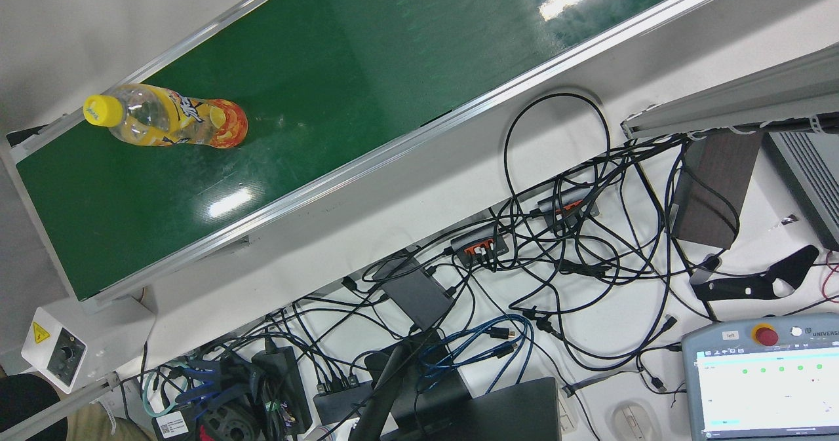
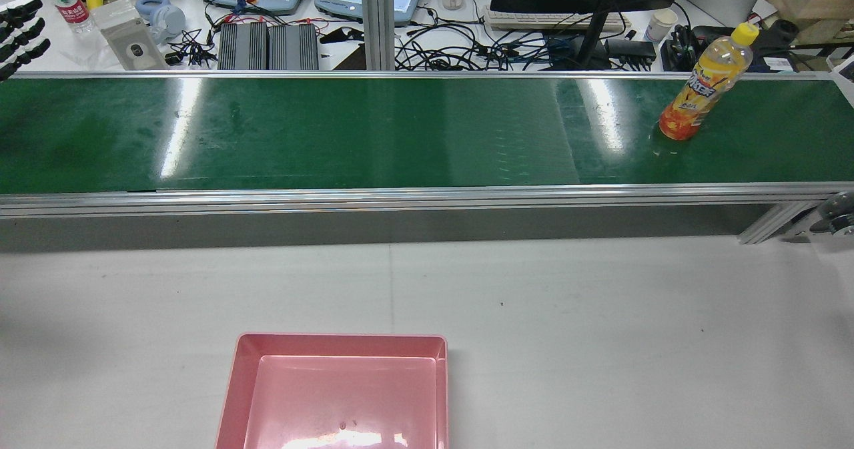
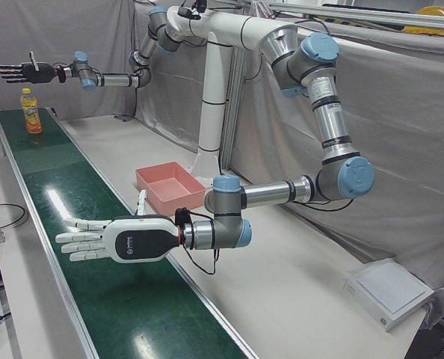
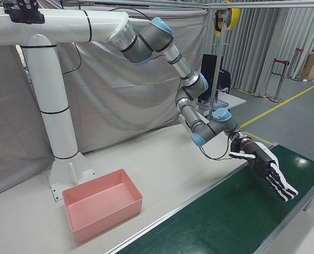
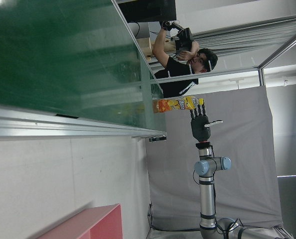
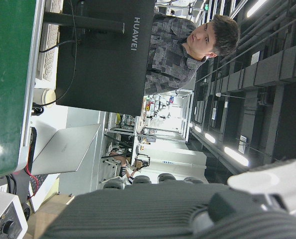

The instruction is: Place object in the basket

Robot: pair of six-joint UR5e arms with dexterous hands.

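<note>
Bottle (image 2: 706,82) stands upright on the green conveyor belt (image 2: 333,129), untouched. Nothing is in the pink basket (image 2: 340,343) yet.

All places relative to the bottle:
- Right robot hand (image 3: 22,72): raised, near the bottle at about cap height. Fingers are spread and it holds nothing. How far it sits behind the bottle I cannot tell.
- Left robot hand (image 3: 125,239): well apart, over the opposite stretch of belt. It is flat and open, also empty.
- Basket: well apart, across the belt on the white bench (image 2: 600,315), on the robot's side.

Risks, judged from here:
- The bottle is tall and narrow and looks part-empty, so probably light. A finger brushing it high up before the grasp closes could tip it.
- Once down it would roll, and it stands close to the belt's end and rail.
- The smooth round plastic may slip in a loose grip over the long carry to the basket.
- The basket wall is low against the bottle's height. Released upright or from high up, the bottle could topple over the rim.
</note>
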